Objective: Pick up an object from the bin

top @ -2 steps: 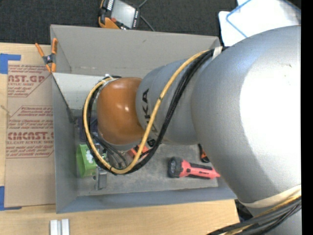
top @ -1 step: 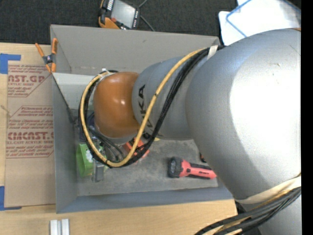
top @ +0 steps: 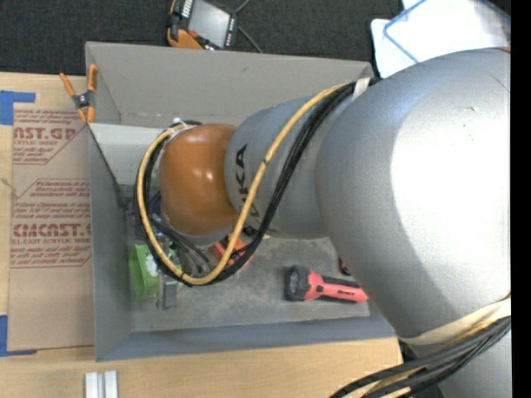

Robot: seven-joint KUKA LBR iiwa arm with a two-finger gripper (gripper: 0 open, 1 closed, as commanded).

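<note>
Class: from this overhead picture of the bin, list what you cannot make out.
End effector: its tip, camera view, buried behind the wrist's orange cover and cables.
Green object: half behind the cables; kind unclear.
Red-handled tool: right end seems cut off by the arm.
Bin floor: mostly under the arm.

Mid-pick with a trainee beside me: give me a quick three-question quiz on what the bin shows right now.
1. True or false: the red-and-black tool lies on the floor of the bin, apart from the gripper.
2. Which thing lies nearest the gripper? A) the green object by the bin's left wall B) the red-and-black tool C) a blue cup
3. Fill in: the domed cover on the arm's wrist is ____ in colour.
Key: 1 true; 2 A; 3 orange.
</note>
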